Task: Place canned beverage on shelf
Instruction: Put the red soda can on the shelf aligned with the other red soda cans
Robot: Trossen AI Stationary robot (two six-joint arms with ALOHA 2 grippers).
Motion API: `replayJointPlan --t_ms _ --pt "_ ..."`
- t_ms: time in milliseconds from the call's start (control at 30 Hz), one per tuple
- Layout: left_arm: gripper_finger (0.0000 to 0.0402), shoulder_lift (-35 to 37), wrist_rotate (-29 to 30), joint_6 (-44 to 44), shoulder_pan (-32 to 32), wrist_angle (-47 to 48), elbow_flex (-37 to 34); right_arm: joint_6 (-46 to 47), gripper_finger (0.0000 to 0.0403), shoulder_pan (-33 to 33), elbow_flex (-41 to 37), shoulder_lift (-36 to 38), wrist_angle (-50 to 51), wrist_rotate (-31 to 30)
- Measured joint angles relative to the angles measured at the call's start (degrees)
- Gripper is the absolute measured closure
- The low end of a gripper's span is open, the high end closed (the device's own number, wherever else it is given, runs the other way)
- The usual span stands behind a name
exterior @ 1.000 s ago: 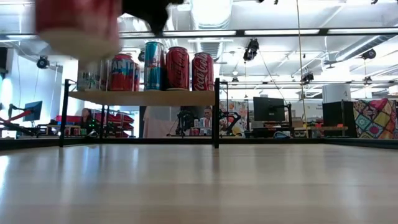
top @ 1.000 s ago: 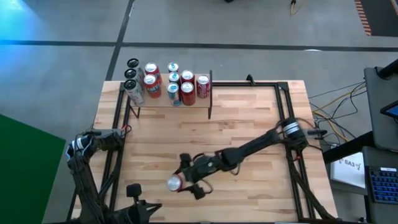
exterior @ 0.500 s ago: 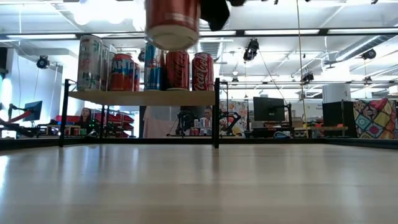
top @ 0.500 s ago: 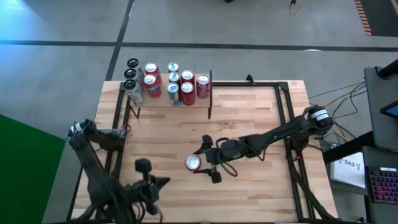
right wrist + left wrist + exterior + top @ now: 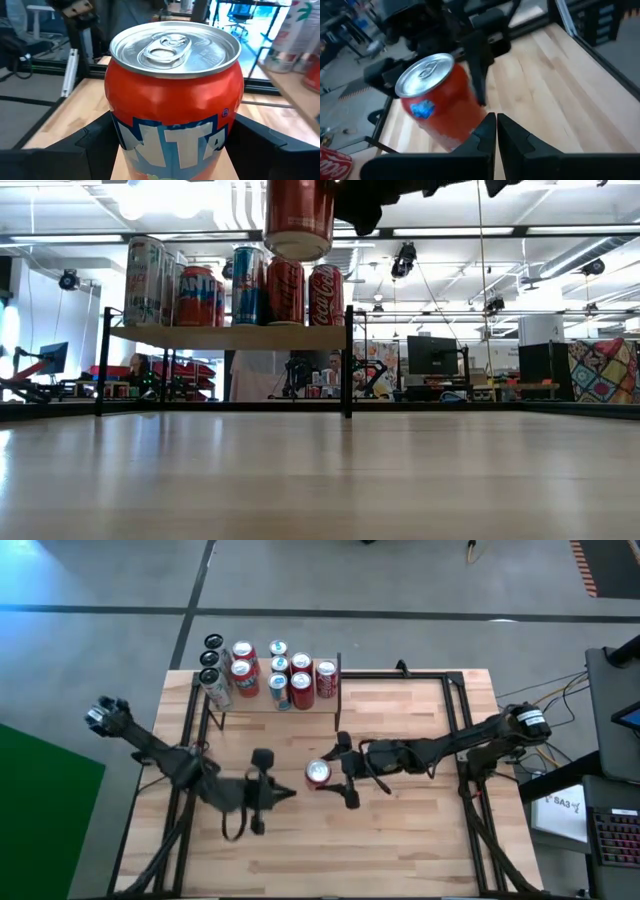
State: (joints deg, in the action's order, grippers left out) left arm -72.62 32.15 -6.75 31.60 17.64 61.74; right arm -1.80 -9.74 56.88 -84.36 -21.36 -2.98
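The orange can (image 5: 317,773) is held upright in the air over the middle of the table (image 5: 400,840), clamped between the widely spread fingers of the right gripper (image 5: 333,773), which grasp its sides below the silver lid; in the low view its base (image 5: 299,220) hangs clear above the level of the shelf board. The likeliest trouble, as I judge it, is at the shelf (image 5: 272,706) itself, toward twelve o'clock from the can: the board is already crowded with standing cans (image 5: 300,680), so a carry that comes in too low or too far toward eleven o'clock could knock one over or push it off the back edge. A second risk is the black upright (image 5: 338,690) at the shelf's one o'clock corner, which the fingers might clip. The right arm reaches in from three o'clock, stretched long and high. The left gripper (image 5: 283,794), its fingers pressed together and holding nothing, sits just beside the can at its eight o'clock, close enough to be bumped.
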Motion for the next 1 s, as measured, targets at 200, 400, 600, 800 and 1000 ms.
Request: replayJointPlan --t_ms 200,400,600,800,1000 --pt "0.0402 9.86 -1.79 -1.11 -6.62 -14.07 -15.82 0.96 0.0113 4.49 0.00 0.00 0.17 0.48" --pt "0.0402 17.35 -1.68 0.69 -8.80 -27.66 -27.77 5.43 0.0112 8.38 0.00 0.00 0.07 0.34" --pt "0.0402 24.00 -1.75 1.17 -9.03 -34.53 -35.59 6.54 0.0112 9.89 0.00 0.52 -0.96 0.35" --pt "0.0402 31.88 -5.01 -0.11 -10.86 -36.19 -40.80 8.45 0.0112 11.35 0.00 0.10 -6.10 0.01" --pt "0.0402 38.11 -13.46 -1.76 -15.35 -36.55 -44.74 10.96 0.0112 13.21 -0.03 -2.02 -12.34 0.00"
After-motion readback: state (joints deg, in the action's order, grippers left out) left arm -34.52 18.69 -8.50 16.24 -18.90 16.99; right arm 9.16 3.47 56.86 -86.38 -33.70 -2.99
